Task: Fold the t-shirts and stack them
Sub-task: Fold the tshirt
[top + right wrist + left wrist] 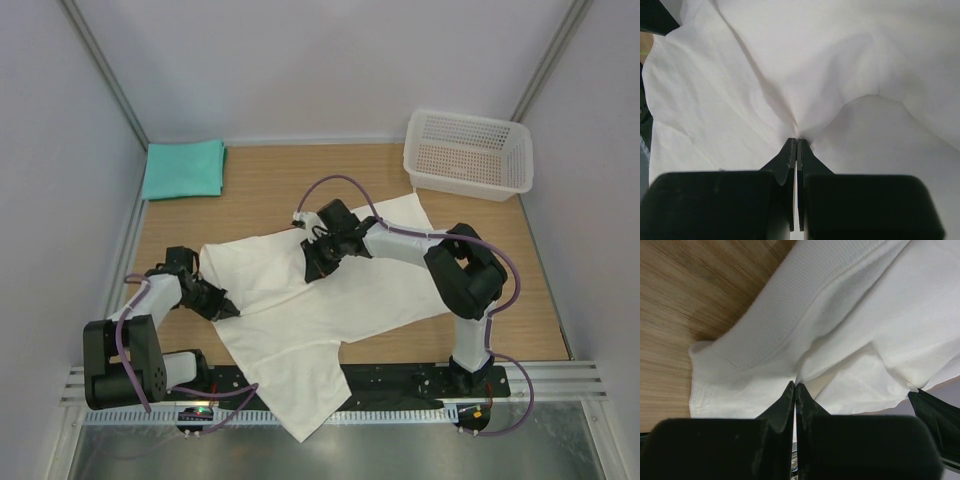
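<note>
White t-shirt (300, 320) cloth is pinched in both grippers. The left gripper (228, 310) has its jaws pressed together on a fold of the white t-shirt (850, 340). In the left wrist view the left gripper (794, 385) shows only a thin slit between its fingertips, with the cloth bunching right at the tips. Just beyond them a ribbed band (780, 315) of the garment runs diagonally, and past it lies the bare wooden worktop (685, 300).

The right gripper (314, 264) is likewise closed on the cloth, further in toward the middle of the garment. In the right wrist view the right gripper (797, 140) has its tips meeting where creases in the white t-shirt (790, 65) gather into a small peak.

From above, the garment lies spread and rumpled across the centre of the worktop (280, 190). Its left part is by the left gripper and its far right corner reaches toward the basket (465, 185). One corner hangs over the near edge, across the metal rail (400, 385) that carries the arm bases.

The teal-green t-shirt (183, 168) sits folded flat at the far left corner of the worktop, well apart from the white one and from both arms. The basket, white plastic mesh, stands at the far right corner.
</note>
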Controlling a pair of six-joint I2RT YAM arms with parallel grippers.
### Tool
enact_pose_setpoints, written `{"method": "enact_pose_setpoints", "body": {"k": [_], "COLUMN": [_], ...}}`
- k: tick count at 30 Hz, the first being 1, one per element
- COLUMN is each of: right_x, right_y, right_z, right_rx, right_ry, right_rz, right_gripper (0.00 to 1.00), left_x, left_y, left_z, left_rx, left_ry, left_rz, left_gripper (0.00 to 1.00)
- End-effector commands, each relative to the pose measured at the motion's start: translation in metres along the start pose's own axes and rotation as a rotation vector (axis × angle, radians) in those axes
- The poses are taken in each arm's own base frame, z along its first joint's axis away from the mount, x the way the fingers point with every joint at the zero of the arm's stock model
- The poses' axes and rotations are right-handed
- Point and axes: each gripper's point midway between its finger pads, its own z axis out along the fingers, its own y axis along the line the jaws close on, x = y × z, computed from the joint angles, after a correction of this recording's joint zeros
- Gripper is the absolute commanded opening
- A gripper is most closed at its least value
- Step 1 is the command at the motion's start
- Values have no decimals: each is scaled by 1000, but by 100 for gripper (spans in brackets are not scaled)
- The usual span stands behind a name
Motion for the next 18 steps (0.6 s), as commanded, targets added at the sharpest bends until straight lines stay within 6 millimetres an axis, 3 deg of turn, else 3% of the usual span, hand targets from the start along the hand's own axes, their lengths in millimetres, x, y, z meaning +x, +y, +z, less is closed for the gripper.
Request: {"method": "enact_pose_setpoints", "body": {"k": [1, 4, 5, 8, 10, 13, 14, 16, 18], "right_x": [-4, 5, 8, 17, 15, 1, -9, -30, -52], "right_y": [1, 1, 1, 2, 4, 10, 4, -17, -60], "right_z": [-1, -2, -4, -9, -18, -34, -38, -52, -69], "right_rx": [-23, -25, -23, -17, 4, 31, 75, 163, 296], "right_ry": [-18, -6, 0, 22, 10, -36, -71, -151, -257], "right_rz": [-19, -22, -22, -12, -15, -3, 0, 56, 205], "right_gripper": [2, 6, 9, 19, 25, 42, 52, 62, 69], "left_x": [-6, -14, -16, -23, -34, -55, -66, -84, -105], "left_y": [-2, -15, -16, -26, -36, -56, -62, -82, -97], "left_z": [-7, -18, -21, -29, -39, -59, -62, -76, -85], "left_rx": [-22, -4, -9, 8, 16, 47, 62, 112, 145], "left_ry": [-30, -57, -63, -93, -148, -232, -254, -301, -331], "left_rz": [17, 76, 90, 125, 189, 293, 300, 353, 353], "left_gripper": [0, 14, 23, 33, 42, 56, 59, 61, 60]}}
